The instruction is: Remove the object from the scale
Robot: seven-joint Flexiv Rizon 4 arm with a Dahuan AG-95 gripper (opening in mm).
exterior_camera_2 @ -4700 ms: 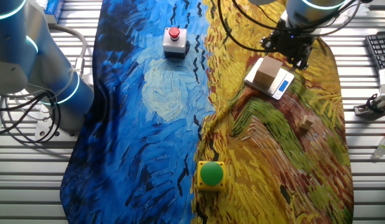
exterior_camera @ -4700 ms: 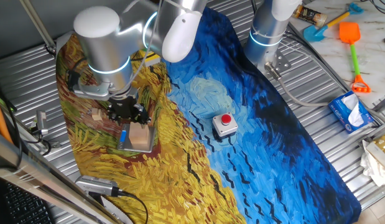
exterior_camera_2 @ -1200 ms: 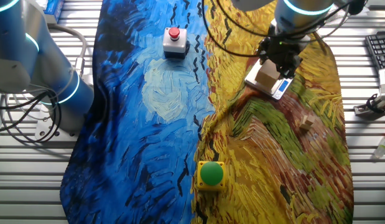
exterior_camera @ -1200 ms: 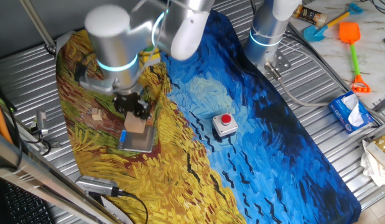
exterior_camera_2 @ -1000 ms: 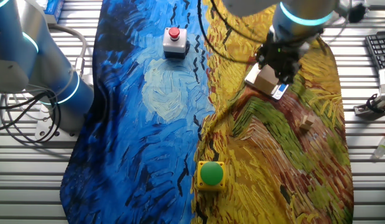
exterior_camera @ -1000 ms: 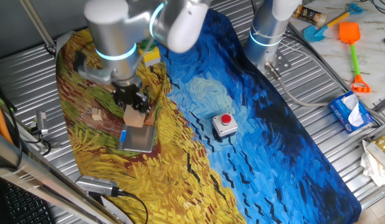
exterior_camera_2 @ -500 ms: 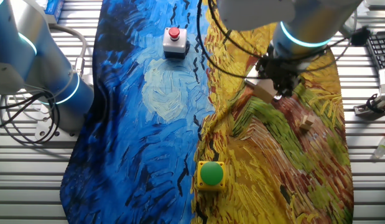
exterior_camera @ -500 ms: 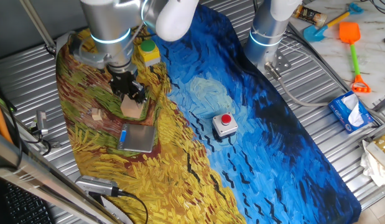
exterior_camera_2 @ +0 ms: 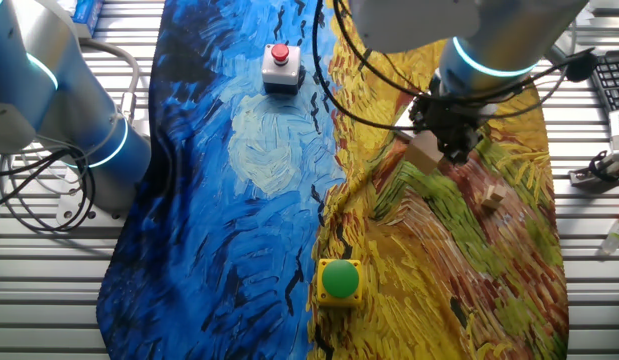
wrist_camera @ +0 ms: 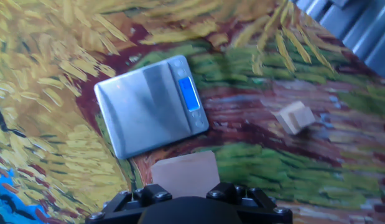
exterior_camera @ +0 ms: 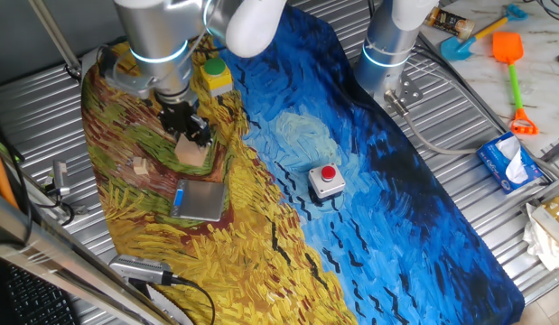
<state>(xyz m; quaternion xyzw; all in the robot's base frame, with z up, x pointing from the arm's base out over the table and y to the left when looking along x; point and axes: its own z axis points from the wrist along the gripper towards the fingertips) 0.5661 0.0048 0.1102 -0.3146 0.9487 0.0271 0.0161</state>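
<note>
Carrying the cube [exterior_camera: 192, 152] clear of the scale [exterior_camera: 199, 199], with the gripper [exterior_camera: 190, 135] clamped on its sides and the cube hanging several cm above the painted cloth [exterior_camera: 288, 190]. From the hand view, scale [wrist_camera: 152, 104] bare, its grey top showing nothing on it and its blue display strip at the 3 o'clock edge; cube [wrist_camera: 185, 175] sitting at 6 o'clock from the scale, just off its near edge, pinched between the black fingers [wrist_camera: 133, 199]. From the other fixed view, cube [exterior_camera_2: 425, 153] held under the gripper [exterior_camera_2: 444, 131] over the yellow and green part of the cloth, with the scale mostly hidden behind the arm. Small wooden bit [wrist_camera: 296, 116] lying well apart at 3 o'clock of the scale, untouched. Lift-off step judged done; set-down step in hand. Next move calls for lowering until the cube rests flat on the cloth, staying off the scale's edge and off the small wooden bit, then spreading the fingers and rising straight up so as not to drag or tip the cube. Red button box [exterior_camera: 326, 180] and green button box [exterior_camera_2: 340, 280] well away from this work.
</note>
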